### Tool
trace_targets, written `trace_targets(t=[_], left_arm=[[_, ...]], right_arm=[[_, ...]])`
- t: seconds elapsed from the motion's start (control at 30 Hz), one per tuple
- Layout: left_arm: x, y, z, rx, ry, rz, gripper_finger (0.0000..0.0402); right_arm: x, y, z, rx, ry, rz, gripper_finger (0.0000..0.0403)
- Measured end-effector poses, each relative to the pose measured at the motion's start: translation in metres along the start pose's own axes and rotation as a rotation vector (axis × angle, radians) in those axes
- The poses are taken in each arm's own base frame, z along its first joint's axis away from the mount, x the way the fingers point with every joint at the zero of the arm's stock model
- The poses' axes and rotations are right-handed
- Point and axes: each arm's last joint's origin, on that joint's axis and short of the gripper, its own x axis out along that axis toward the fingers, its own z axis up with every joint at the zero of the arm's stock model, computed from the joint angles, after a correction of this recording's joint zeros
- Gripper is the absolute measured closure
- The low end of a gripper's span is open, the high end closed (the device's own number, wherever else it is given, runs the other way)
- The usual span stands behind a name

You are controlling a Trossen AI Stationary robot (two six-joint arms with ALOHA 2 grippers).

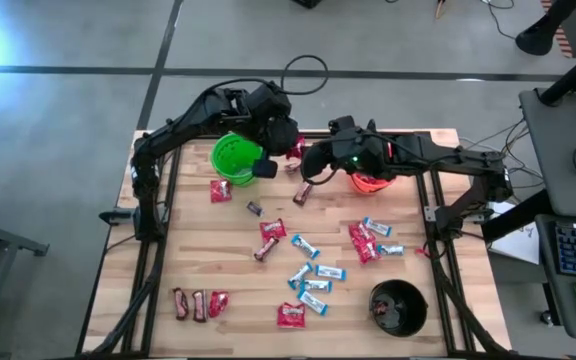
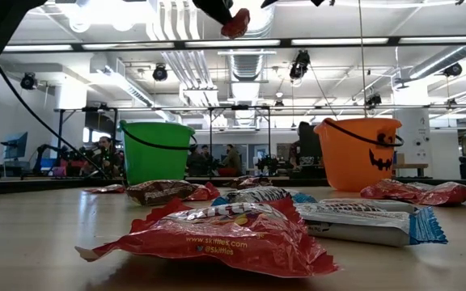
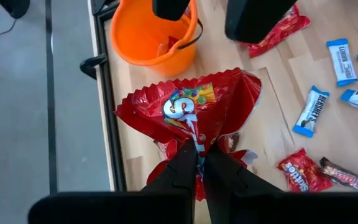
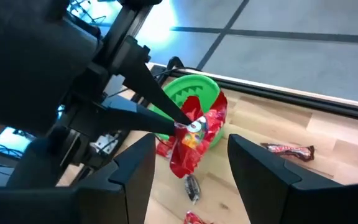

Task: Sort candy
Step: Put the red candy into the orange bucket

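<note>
Most of the candy still unsorted, one red packet in the air.

Many sweets lie loose on the desk (image 1: 188,230) in the middle and lower part of the high view: red packets, blue-and-white bars (image 1: 306,246) and dark brown bars (image 1: 180,303). The black bucket (image 1: 399,308) at lower right and the orange bucket (image 3: 151,34) each seem to hold a little (contents hard to read), so sorting looks barely begun. The left claw (image 3: 200,163) is pinched tight on the edge of a red packet (image 3: 191,107), lifted between the green bucket (image 1: 234,158) and the orange one. The right claw (image 4: 188,163) stands half open and empty, just beside that packet.
</note>
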Motion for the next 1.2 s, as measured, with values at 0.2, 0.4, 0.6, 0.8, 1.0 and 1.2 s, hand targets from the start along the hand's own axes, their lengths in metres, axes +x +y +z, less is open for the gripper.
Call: trace_targets(t=[0.2,0.4,0.6,0.8,1.0,1.2], left_arm=[[-0.003,-0.002,0.001,0.017,-0.007,-0.001,0.0402],[-0.006,-0.004,0.004,0.038,-0.028,0.009,0.0402],[-0.008,-0.005,0.007,0.053,-0.058,0.019,0.0402],[-0.008,-0.004,0.012,0.064,-0.099,0.034,0.0402],[-0.008,-0.003,0.013,0.065,-0.113,0.044,0.0402],[-0.008,-0.003,0.014,0.066,-0.12,0.043,0.0402]], right_arm=[[0.0,0.0,-0.001,0.026,0.024,0.016,0.0211],[0.001,0.0,-0.001,0.026,0.028,0.017,0.0211],[0.002,0.0,-0.001,0.027,0.026,0.014,0.0211],[0.002,0.0,0.0,0.026,0.025,0.013,0.0211],[0.002,0.0,0.0,0.025,0.025,0.013,0.0211],[0.002,0.0,0.0,0.019,0.025,0.013,0.0224]])
